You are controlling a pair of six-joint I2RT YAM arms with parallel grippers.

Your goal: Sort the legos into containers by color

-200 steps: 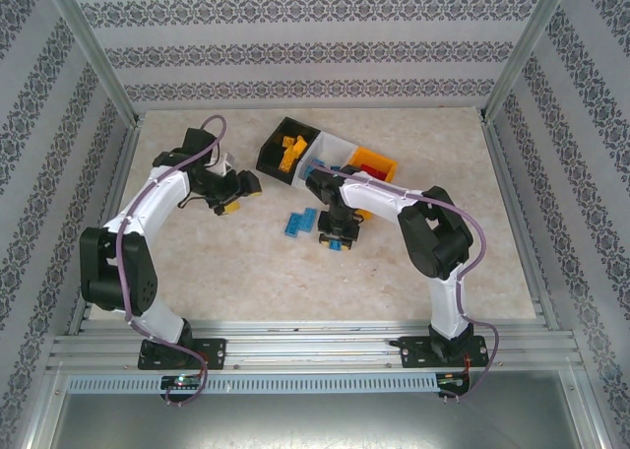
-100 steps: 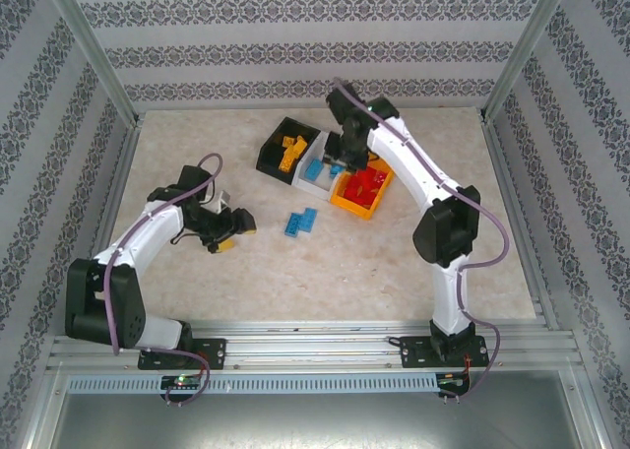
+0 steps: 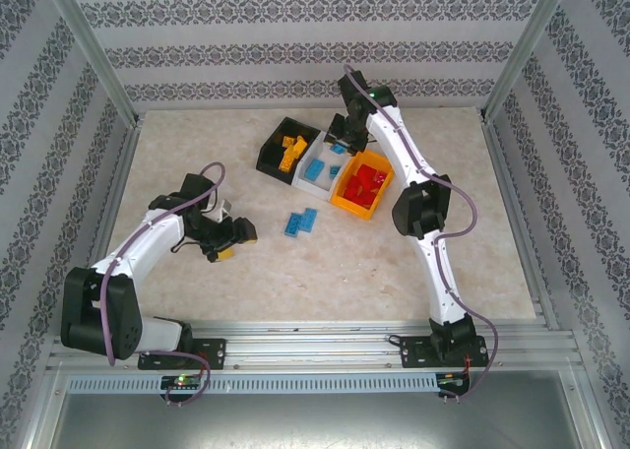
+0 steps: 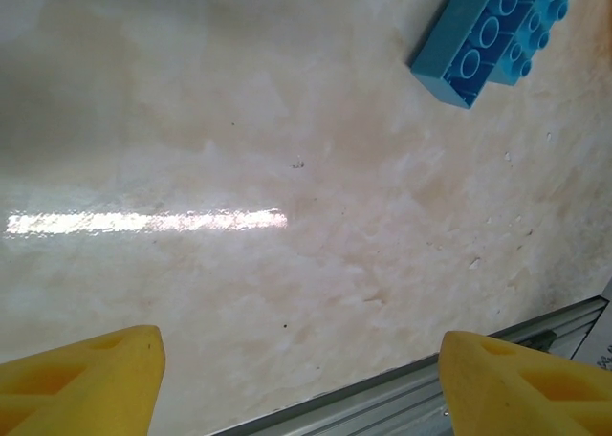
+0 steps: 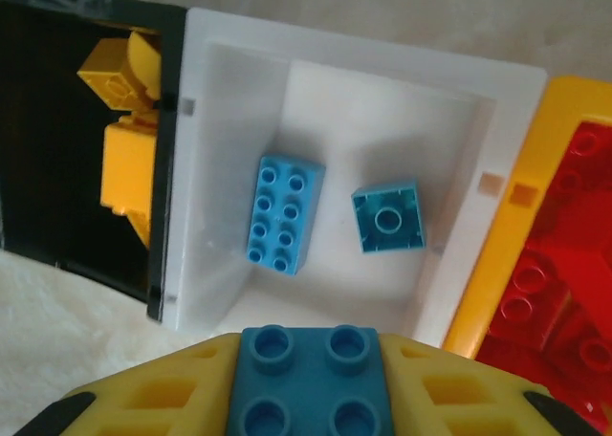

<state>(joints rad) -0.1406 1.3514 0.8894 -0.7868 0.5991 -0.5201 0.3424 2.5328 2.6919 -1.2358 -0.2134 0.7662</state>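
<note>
Reaching across the table [image 3: 394, 272] in the top view, the right arm puts the right gripper [image 3: 338, 142] over the far end of the white bin [image 3: 325, 159]. That bin is the middle one of three set side by side, with the black bin [image 3: 264, 159] to its left and the orange bin [image 3: 349, 208] to its right. Yellow bricks [image 3: 290, 146] lie in the black bin, red bricks [image 3: 366, 181] fill the orange one, and blue pieces sit in the white one. Two loose blue bricks [image 3: 300, 221] lie touching each other on the table just in front of the bins. The left gripper [image 3: 239, 242] sits low over bare table, near those loose bricks on their left, apart from them. In the left wrist view the two yellow fingertips [image 4: 81, 383] are at the bottom corners, spread wide with nothing between them, only table below. The loose blue bricks show at the top right corner and a metal rail [image 4: 430, 407] crosses the bottom right. In the right wrist view the yellow fingers [image 5: 153, 393] pinch a dark blue brick [image 5: 311, 379], studs facing the camera, held above the far part of the white bin. Inside that bin a light blue brick [image 5: 285, 214] and a teal square brick [image 5: 387, 218] lie side by side, not touching. The black bin with yellow bricks is at the left edge, and the orange bin with red bricks is at the right edge.
</note>
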